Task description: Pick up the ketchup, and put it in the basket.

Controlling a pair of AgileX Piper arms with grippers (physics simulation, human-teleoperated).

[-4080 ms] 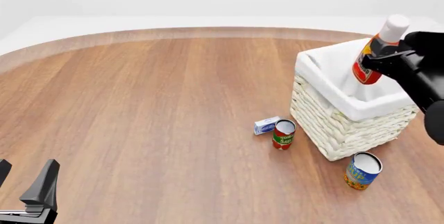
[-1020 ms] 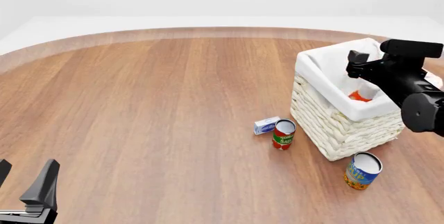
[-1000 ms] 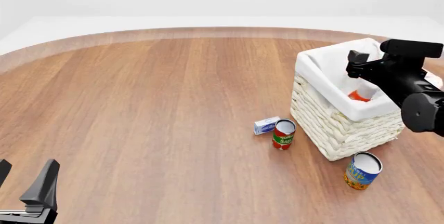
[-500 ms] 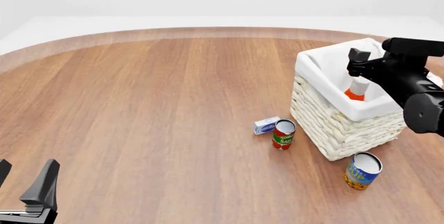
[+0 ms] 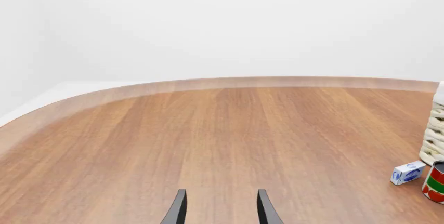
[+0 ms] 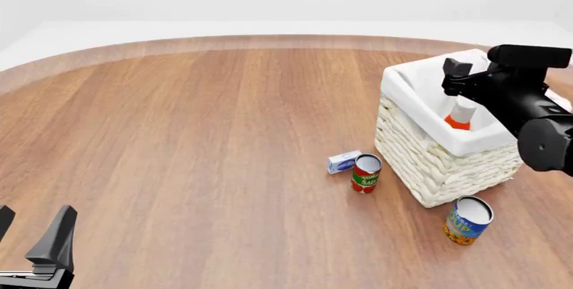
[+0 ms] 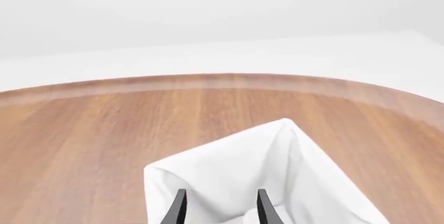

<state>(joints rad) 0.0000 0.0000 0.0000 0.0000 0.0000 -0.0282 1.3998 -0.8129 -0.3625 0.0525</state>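
The ketchup (image 6: 459, 119) stands tilted inside the basket (image 6: 430, 163), with only its white cap and a bit of its orange body showing above the cloth rim. My right gripper (image 6: 463, 78) hovers just above the basket's far right side, open and holding nothing. In the right wrist view its fingers (image 7: 219, 209) frame the white lining (image 7: 277, 135); the bottle's cap shows at the bottom edge of that view. My left gripper (image 6: 31, 234) rests open at the near left edge of the table, far from everything, and its fingertips (image 5: 220, 211) have bare wood between them.
A red-and-green can (image 6: 366, 173) and a small blue-and-white box (image 6: 344, 161) sit just left of the basket. A blue-and-yellow can (image 6: 467, 220) stands in front of it. The left wrist view shows the box (image 5: 408, 172) and the can (image 5: 435, 182) at its edge.
Four seconds ago my right gripper held the ketchup above the basket; it has let go and the bottle is inside. Over the last second the gripper rose slightly.
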